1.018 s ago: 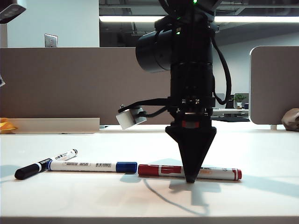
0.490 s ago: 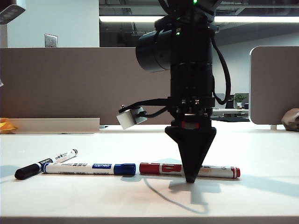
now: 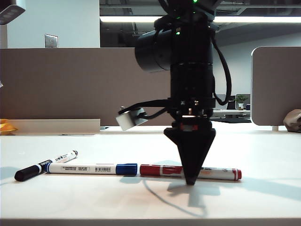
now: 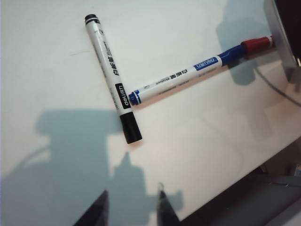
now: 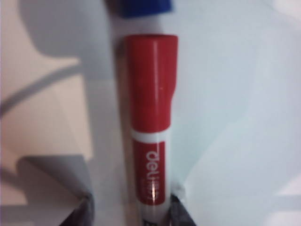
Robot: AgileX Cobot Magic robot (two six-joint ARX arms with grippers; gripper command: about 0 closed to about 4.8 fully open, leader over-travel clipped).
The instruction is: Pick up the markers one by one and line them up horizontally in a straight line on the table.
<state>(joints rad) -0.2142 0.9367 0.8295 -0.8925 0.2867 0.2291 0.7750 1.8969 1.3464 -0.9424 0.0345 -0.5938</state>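
Three markers lie on the white table (image 3: 263, 155). The black marker (image 3: 44, 165) is angled at the left, with the blue marker (image 3: 89, 168) and the red marker (image 3: 216, 173) end to end in a row beside it. My right gripper (image 3: 190, 181) points straight down over the red marker's barrel. In the right wrist view the red marker (image 5: 150, 122) lies between the spread fingertips of the right gripper (image 5: 131, 205), open, with the blue cap (image 5: 141, 7) beyond. My left gripper (image 4: 131, 197) hangs open and empty, short of the black marker (image 4: 110, 75) and the blue marker (image 4: 178, 77).
Grey-brown partition panels (image 3: 70, 84) close off the back of the table. A long white tray (image 3: 56, 126) and a yellow object (image 3: 5, 126) sit at the back left. A cable's shadow (image 3: 160, 195) runs toward the pale front edge (image 3: 141, 221).
The blue marker rolled, shifting slightly left and back again, its label turning. The red marker stays almost where it was. The right arm has barely moved.
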